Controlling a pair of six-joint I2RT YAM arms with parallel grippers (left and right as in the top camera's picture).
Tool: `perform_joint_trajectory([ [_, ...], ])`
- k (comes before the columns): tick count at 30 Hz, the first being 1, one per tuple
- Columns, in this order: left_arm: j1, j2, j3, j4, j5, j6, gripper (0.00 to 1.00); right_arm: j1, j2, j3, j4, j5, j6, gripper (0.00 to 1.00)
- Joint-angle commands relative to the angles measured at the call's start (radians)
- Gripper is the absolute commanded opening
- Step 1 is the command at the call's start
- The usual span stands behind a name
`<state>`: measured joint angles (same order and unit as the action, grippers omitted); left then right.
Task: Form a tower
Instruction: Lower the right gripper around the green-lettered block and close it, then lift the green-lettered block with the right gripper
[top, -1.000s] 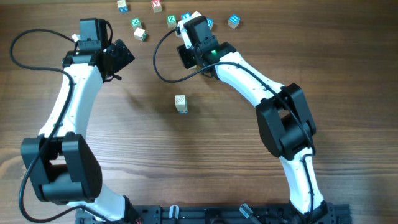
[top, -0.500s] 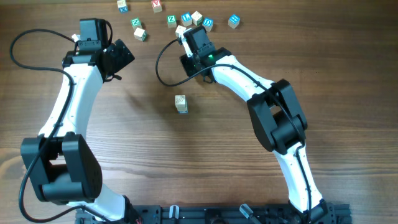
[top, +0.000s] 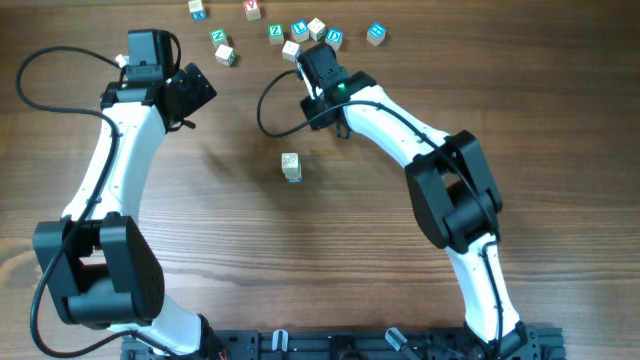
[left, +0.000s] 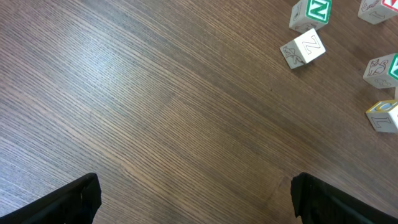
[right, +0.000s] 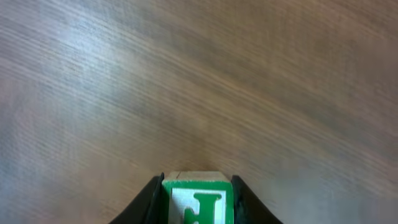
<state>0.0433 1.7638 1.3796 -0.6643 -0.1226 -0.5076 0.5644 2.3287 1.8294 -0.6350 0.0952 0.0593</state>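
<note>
The right gripper (right: 198, 182) pinched a green-lettered cube (right: 198, 204) between its fingers (no gap that I could see), while the left gripper (left: 196, 199) gaped wide, empty. The tower (top: 290, 167) stood mid-table, well apart from both.

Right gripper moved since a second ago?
Yes. The right gripper has drawn back from the loose cubes, slightly toward the tower, green-lettered cube between its fingers.

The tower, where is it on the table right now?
In the overhead view, the tower stands alone near the middle of the table, on the robot's side of the loose cubes scattered along the far edge.
</note>
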Motion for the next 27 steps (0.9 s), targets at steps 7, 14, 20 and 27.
perform_joint_trajectory([
  [7, 0.003, 0.006, 0.014, 0.002, -0.006, -0.006, 1.0, -0.047, -0.064, 0.009, -0.229, -0.071, 0.074, 0.31],
  [14, 0.003, 0.006, 0.014, 0.002, -0.006, -0.006, 1.0, -0.084, -0.064, 0.009, -0.238, -0.148, 0.074, 0.82],
  [20, 0.003, 0.006, 0.014, 0.002, -0.006, -0.006, 1.0, -0.084, -0.064, 0.009, -0.244, -0.147, 0.072, 0.79],
  [27, 0.003, 0.006, 0.014, 0.002, -0.006, -0.006, 1.0, -0.084, -0.064, 0.009, -0.249, -0.146, 0.07, 0.82],
])
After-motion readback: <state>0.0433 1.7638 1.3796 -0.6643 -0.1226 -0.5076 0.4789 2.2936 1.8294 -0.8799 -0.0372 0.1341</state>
